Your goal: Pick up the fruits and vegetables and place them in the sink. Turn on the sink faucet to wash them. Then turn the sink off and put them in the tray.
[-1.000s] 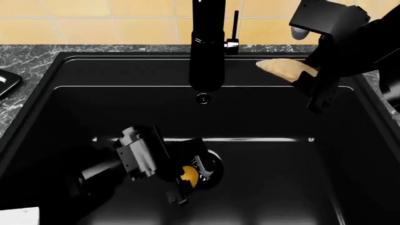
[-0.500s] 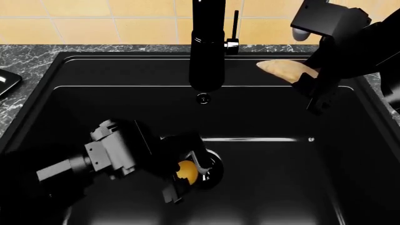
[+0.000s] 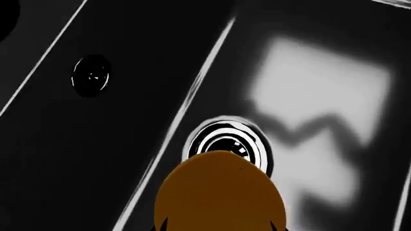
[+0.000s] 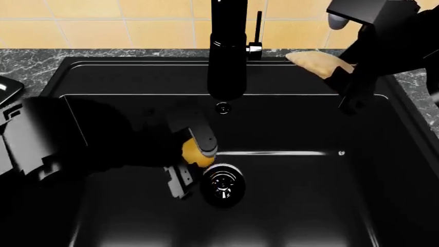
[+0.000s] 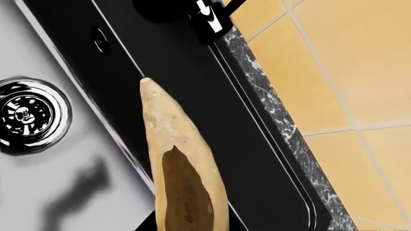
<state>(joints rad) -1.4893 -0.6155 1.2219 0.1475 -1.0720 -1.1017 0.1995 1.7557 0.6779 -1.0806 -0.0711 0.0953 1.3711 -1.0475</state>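
Note:
The orange fruit [image 4: 193,150] is clamped in my left gripper [image 4: 192,157], well above the black sink's floor and a little left of the round drain [image 4: 221,184]. In the left wrist view the fruit [image 3: 218,192] fills the jaws, with the drain [image 3: 228,143] beyond it. My right gripper [image 4: 345,77] is shut on the pale tan vegetable [image 4: 317,63], held over the sink's [image 4: 137,77] back right rim. In the right wrist view the vegetable [image 5: 183,163] points toward the faucet base [image 5: 207,17]. The black faucet [image 4: 227,51] stands at the back centre with its thin lever [image 4: 258,28] upright. No water shows.
Grey marbled counter [image 4: 31,62] and yellow wall tiles [image 4: 103,25] border the sink behind. A shiny black corner, probably the tray [image 4: 4,87], shows at the left edge on the counter. A small overflow hole [image 4: 223,108] sits in the sink's back wall.
My left arm has lifted the fruit off the drain and pulled it up and left. The right arm has shifted slightly up and right with the vegetable.

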